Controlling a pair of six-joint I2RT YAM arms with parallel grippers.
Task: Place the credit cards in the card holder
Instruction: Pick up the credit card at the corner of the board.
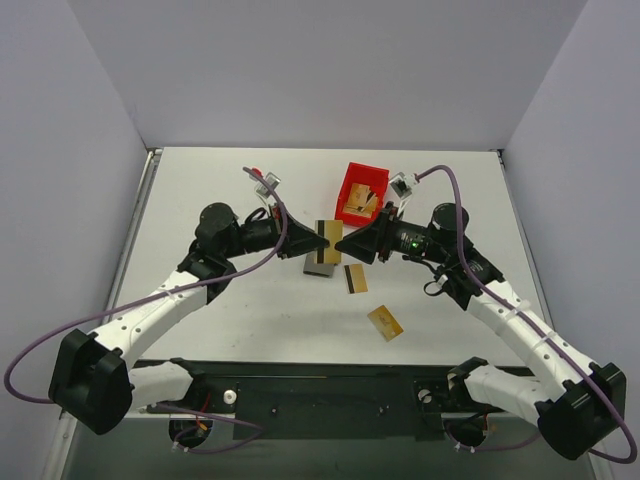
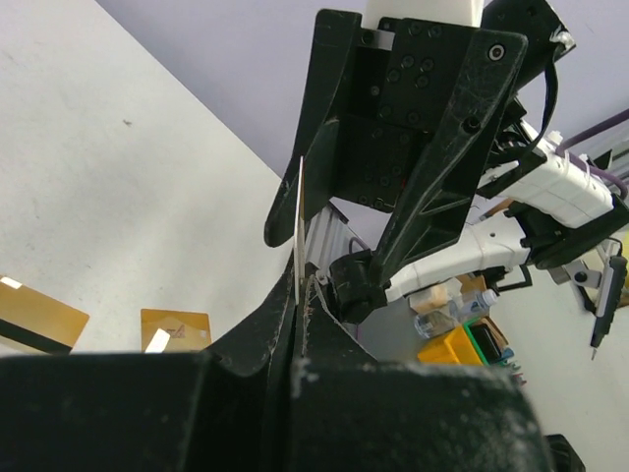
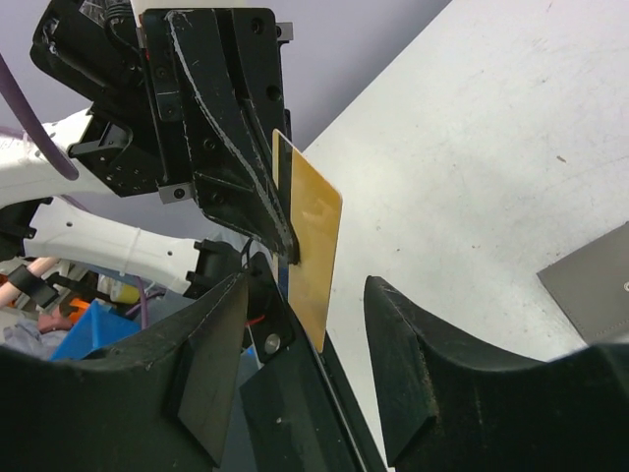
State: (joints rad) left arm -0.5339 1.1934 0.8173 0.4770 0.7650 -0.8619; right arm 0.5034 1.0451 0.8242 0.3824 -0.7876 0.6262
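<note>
This is a mid-air hand-over above the middle of the counter (image 1: 215, 180). The left gripper (image 1: 308, 240) is clamped tight on one gold credit card (image 3: 313, 256) and holds it roughly flat. The right gripper (image 1: 348, 243) has its jaws apart on either side of the card's right edge, apparently clear of it. The card holder (image 1: 320, 267) lies on the counter just beneath them. A striped card (image 1: 355, 279) and another card (image 1: 386, 322) lie nearer the front edge. Next, the right gripper must close on the card and the left one let go.
</note>
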